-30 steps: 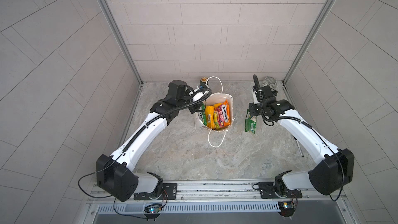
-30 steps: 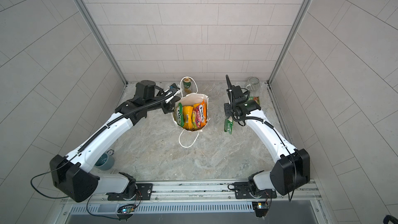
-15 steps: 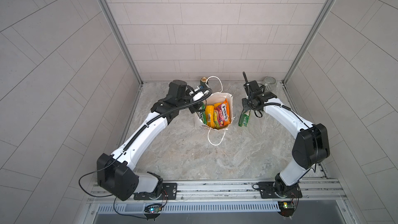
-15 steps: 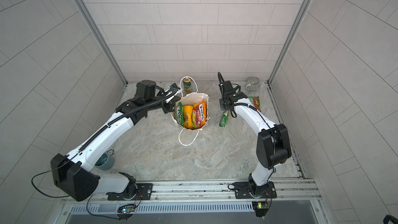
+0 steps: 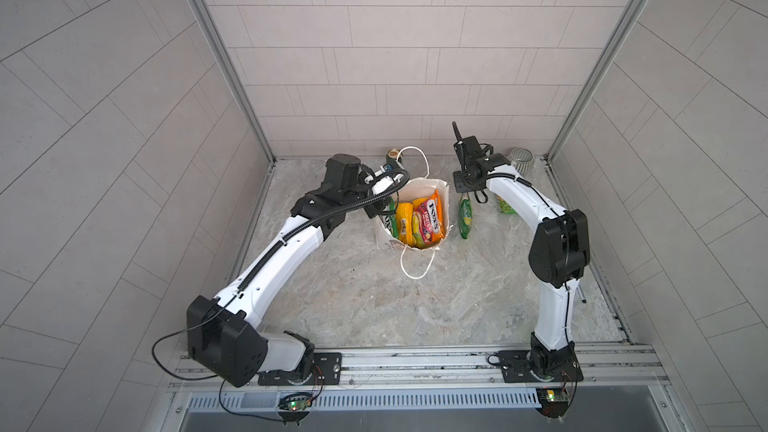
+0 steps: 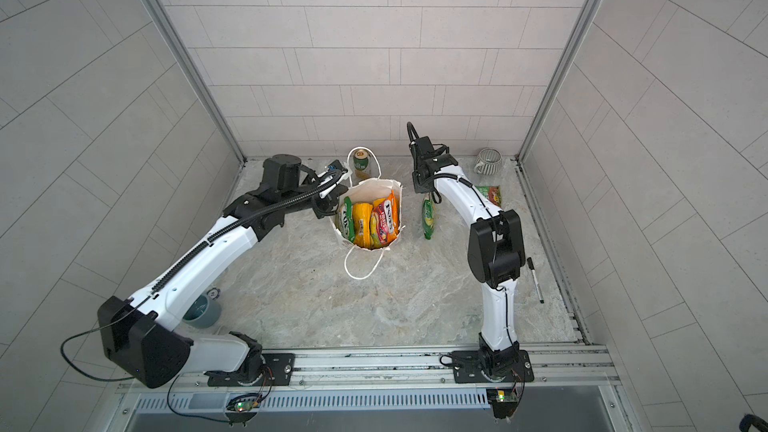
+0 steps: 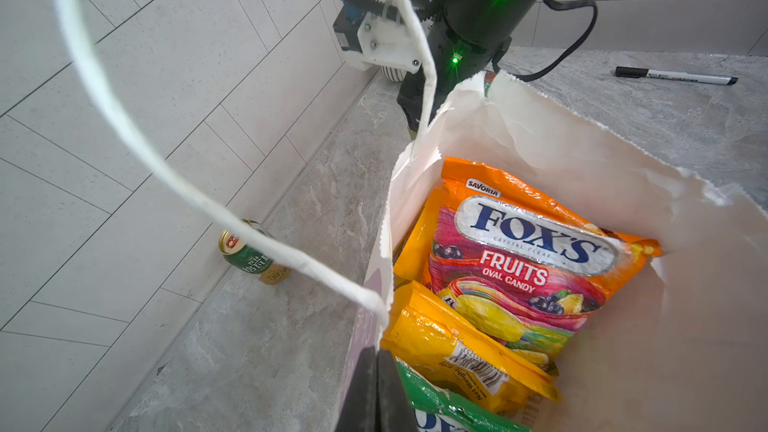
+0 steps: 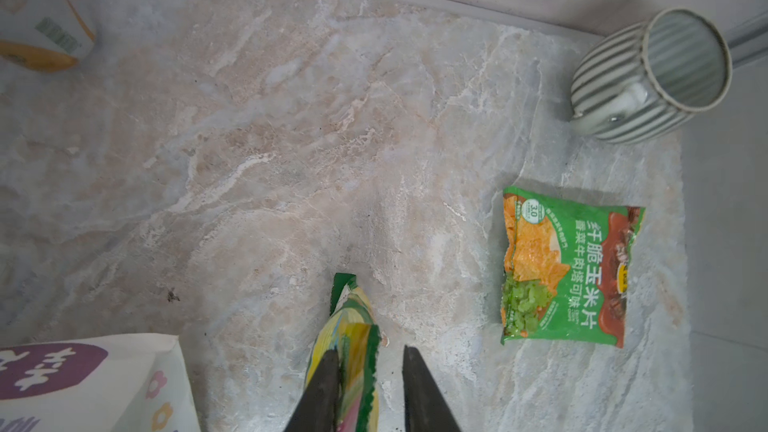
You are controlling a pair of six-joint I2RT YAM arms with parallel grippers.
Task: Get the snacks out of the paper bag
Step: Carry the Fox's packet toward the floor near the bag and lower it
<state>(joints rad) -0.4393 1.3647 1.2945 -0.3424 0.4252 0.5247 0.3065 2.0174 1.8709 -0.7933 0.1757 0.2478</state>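
Observation:
The white paper bag [image 5: 419, 189] [image 6: 365, 191] stands open at the back of the table. Inside it are snacks: an orange-red FOX'S packet [image 7: 519, 251] [image 5: 428, 218], a yellow packet [image 7: 449, 338] and a green one [image 7: 449, 409]. My left gripper [image 7: 376, 353] [image 5: 380, 211] is shut on the bag's left rim. Just right of the bag a green-and-yellow packet [image 5: 466, 218] [image 8: 353, 351] stands on end. My right gripper [image 8: 370, 351] is open around its top; the packet leans on one finger and a gap shows to the other. A second green packet [image 8: 569, 268] [image 6: 489, 195] lies flat further right.
A green-and-gold can [image 6: 361, 160] [image 7: 249, 255] stands behind the bag by the back wall. A striped mug [image 8: 652, 76] [image 5: 521, 160] sits in the back right corner. A marker pen [image 6: 535, 280] lies by the right edge, and a teal cup [image 6: 203, 309] under my left arm.
My right arm has swung left, bringing the green-and-yellow packet beside the bag, and its jaws have opened. The left arm and the bag have not moved.

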